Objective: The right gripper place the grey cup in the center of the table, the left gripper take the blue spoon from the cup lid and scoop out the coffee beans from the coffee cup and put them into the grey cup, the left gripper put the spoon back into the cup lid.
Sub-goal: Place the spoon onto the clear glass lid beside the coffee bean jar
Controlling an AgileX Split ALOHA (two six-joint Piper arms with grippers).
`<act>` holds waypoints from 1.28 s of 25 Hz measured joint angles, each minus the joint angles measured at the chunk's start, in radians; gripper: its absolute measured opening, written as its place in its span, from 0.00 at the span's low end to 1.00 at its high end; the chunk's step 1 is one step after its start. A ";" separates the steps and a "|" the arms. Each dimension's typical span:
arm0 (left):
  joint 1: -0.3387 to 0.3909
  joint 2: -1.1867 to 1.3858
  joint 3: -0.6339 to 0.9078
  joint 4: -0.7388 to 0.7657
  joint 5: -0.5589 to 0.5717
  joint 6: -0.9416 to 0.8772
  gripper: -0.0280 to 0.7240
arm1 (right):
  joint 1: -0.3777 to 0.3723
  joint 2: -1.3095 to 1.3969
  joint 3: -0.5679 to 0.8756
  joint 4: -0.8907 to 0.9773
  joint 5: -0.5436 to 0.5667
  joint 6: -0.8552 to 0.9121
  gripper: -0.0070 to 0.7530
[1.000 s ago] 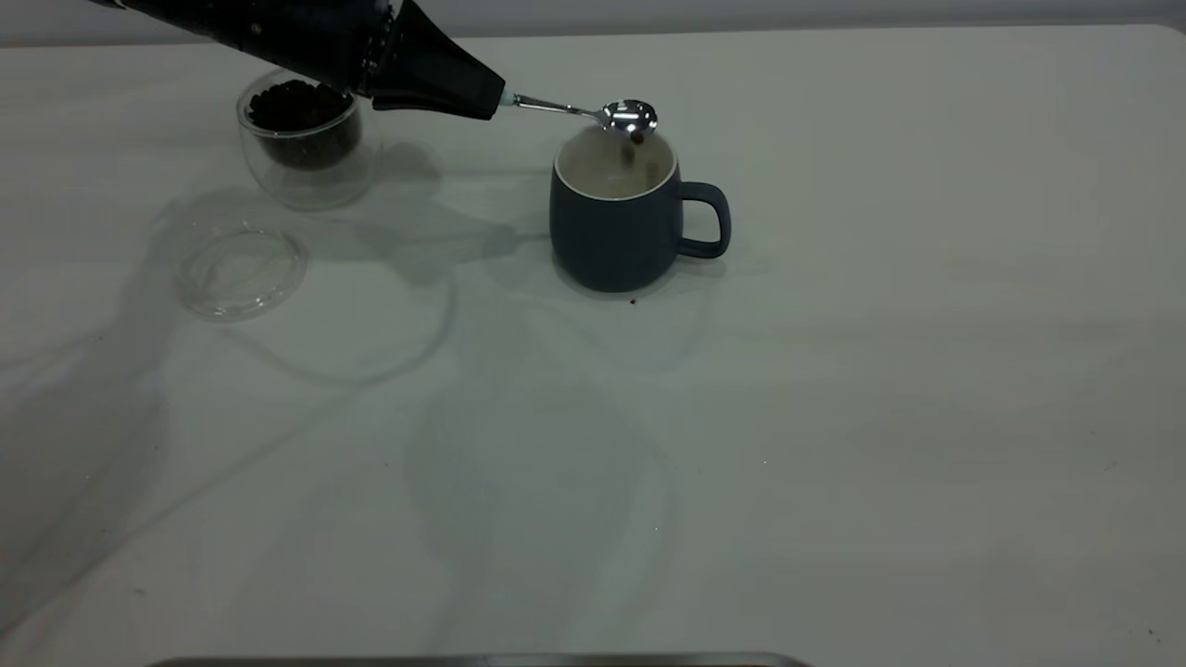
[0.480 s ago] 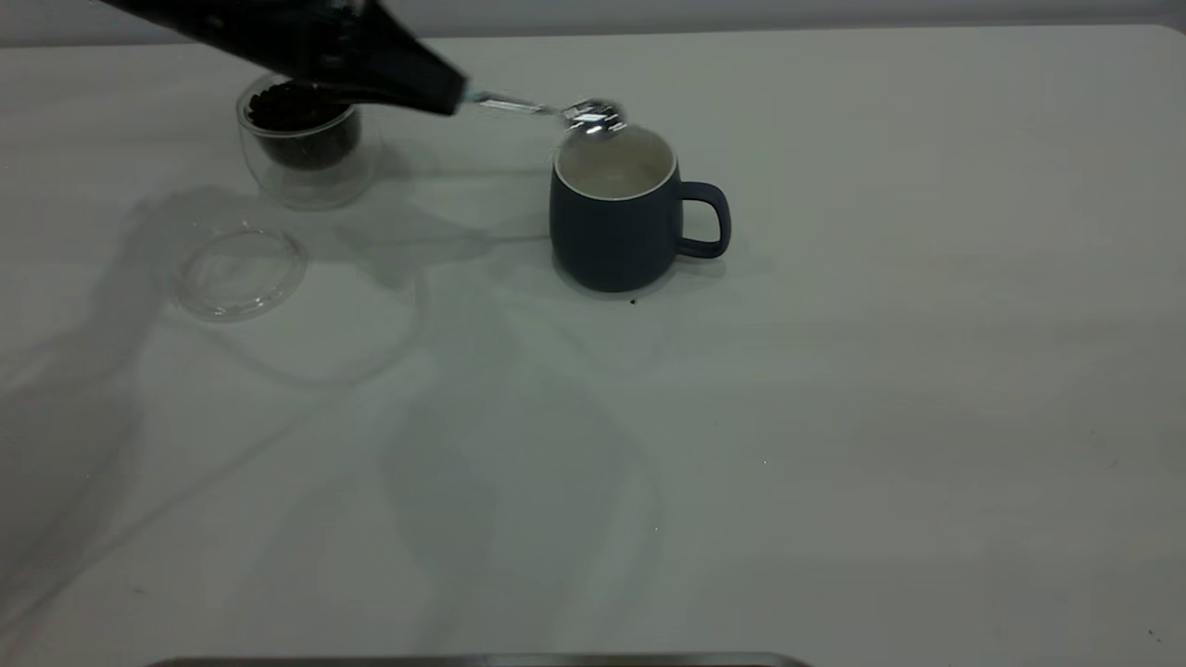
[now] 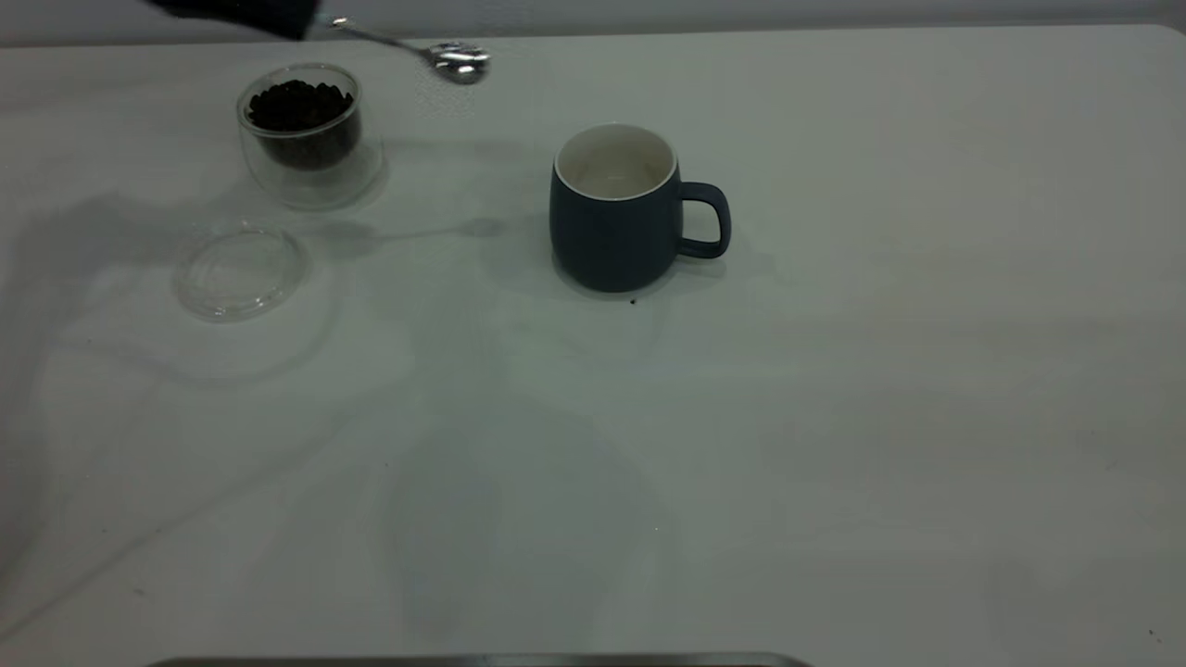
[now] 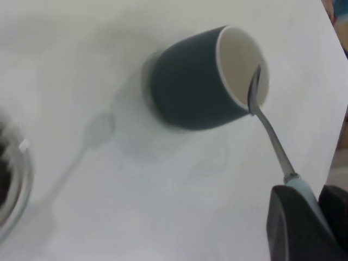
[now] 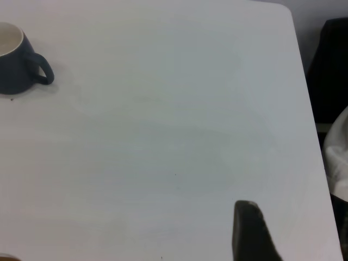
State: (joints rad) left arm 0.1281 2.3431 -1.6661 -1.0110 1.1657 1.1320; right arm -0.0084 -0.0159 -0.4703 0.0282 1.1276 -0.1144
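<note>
Swinging back from the mug in the last second, the left gripper (image 3: 232, 11) now sits at the top edge of the exterior view, and the blue spoon (image 3: 435, 54) has left the grey cup's rim and hangs in the air beyond the coffee cup. Nearest the camera, the white desk (image 3: 834, 463) lies bare. Further in, the cup lid (image 3: 241, 273) waits flat at the left, apparently kept free to receive the spoon. At centre stands the grey cup (image 3: 616, 222), handle to the right. Behind the lid, the coffee cup (image 3: 306, 134) holds a heap of coffee beans (image 3: 298, 102). Farthest back, the left fingers (image 4: 296, 223) pinch the spoon's pale handle. The right gripper (image 5: 250, 231) hangs parked off to the right, whether spread or closed unclear.
</note>
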 joint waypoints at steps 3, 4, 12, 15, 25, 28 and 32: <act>0.060 -0.010 0.066 0.000 0.000 0.006 0.20 | 0.000 0.000 0.000 0.000 0.000 0.000 0.49; 0.077 -0.010 0.087 0.000 0.000 0.016 0.20 | 0.000 0.000 0.000 0.000 0.000 0.000 0.49; 0.255 -0.010 0.229 -0.002 -0.004 0.112 0.20 | 0.000 0.000 0.000 0.000 0.000 0.000 0.49; 0.309 -0.010 0.237 -0.002 -0.006 0.126 0.20 | 0.000 0.000 0.000 0.000 0.000 0.000 0.49; 0.374 0.060 0.238 0.018 -0.006 0.084 0.20 | 0.000 0.000 0.000 0.000 0.000 0.000 0.49; 0.374 0.093 0.238 0.020 -0.008 0.081 0.20 | 0.000 0.000 0.000 0.000 0.000 0.000 0.49; 0.374 0.103 0.238 0.026 -0.012 0.066 0.20 | 0.000 0.000 0.000 0.000 0.000 0.000 0.49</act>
State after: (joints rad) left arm 0.5017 2.4461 -1.4284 -0.9848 1.1533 1.1976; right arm -0.0084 -0.0159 -0.4703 0.0282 1.1276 -0.1144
